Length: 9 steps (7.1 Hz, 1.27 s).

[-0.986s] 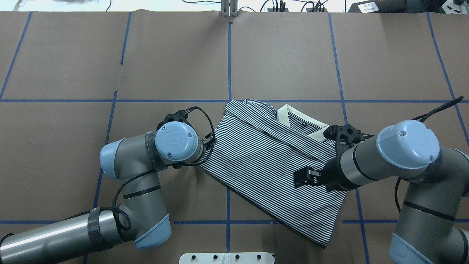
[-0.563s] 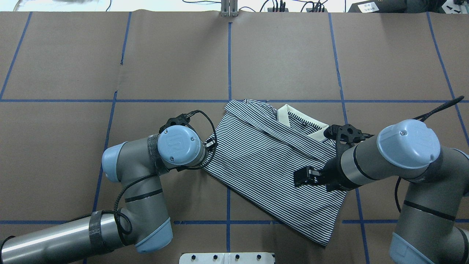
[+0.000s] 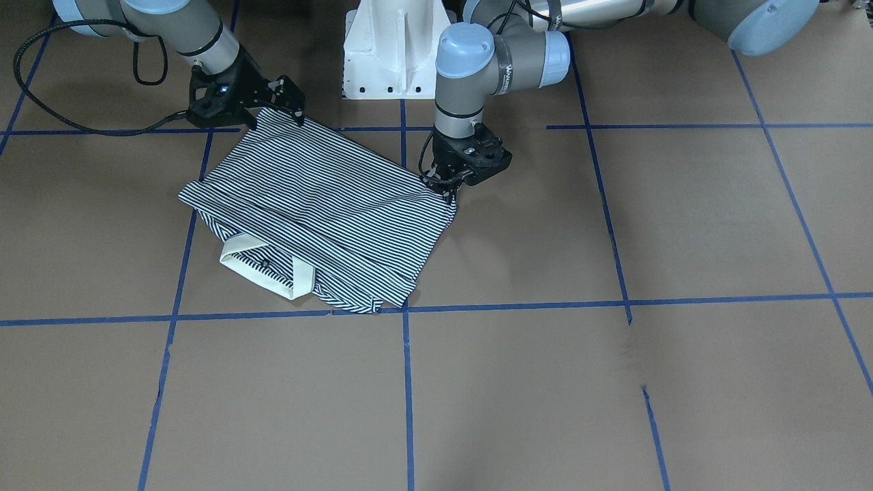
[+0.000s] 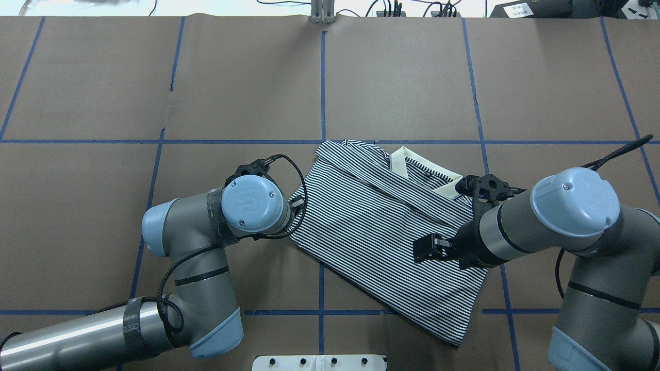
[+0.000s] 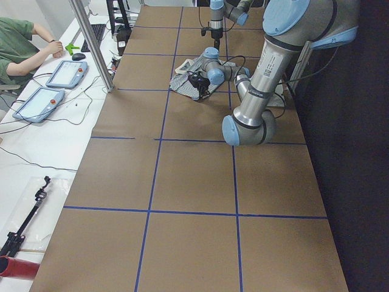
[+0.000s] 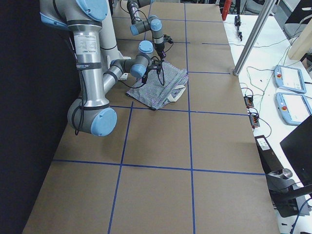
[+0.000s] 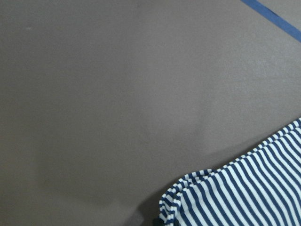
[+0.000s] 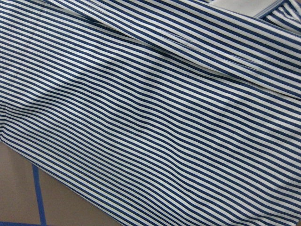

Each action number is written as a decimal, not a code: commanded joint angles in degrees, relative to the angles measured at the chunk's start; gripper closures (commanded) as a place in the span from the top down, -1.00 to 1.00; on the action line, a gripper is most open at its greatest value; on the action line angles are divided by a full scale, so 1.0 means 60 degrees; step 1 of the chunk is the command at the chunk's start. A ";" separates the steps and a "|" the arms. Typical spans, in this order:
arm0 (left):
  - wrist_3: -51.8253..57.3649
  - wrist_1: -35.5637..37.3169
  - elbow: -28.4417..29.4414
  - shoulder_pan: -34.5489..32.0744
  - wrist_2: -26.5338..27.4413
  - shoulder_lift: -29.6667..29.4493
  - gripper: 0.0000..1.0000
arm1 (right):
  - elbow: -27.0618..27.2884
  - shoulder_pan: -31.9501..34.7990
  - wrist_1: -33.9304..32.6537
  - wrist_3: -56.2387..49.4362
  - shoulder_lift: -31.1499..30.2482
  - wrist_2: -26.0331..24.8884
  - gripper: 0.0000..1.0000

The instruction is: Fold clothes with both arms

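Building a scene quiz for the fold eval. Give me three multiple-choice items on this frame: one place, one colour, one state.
1. Where is the left end effector?
A. On the collar
B. At a corner of the shirt
C. By the table's far edge

2. What colour is the collar?
A. Red
B. Black
C. White

3. What state is the shirt in?
A. Lying on the table, sides folded in
B. Hanging in the air between both arms
C. Crumpled into a ball

Key:
1 B: in the front-facing view the left end effector meets a corner of the shirt.
2 C: the collar is plain white against the navy-and-white stripes.
3 A: the shirt lies on the table as a rough rectangle, with no sleeve sticking out.
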 commanded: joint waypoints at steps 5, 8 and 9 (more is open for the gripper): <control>0.3377 -0.1901 0.2366 -0.2714 0.0150 -0.0452 -1.00 | -0.0131 0.0179 0.0000 0.0000 0.0378 -0.0551 1.00; 0.4376 -0.4243 0.5414 -0.3085 0.0704 -0.2049 -1.00 | -0.0380 0.0179 -0.0015 -0.0058 0.0774 -0.0933 1.00; 0.4539 -0.4905 0.5828 -0.3085 0.1012 -0.2343 -1.00 | -0.0366 0.0179 -0.0015 -0.0059 0.0775 -0.0993 1.00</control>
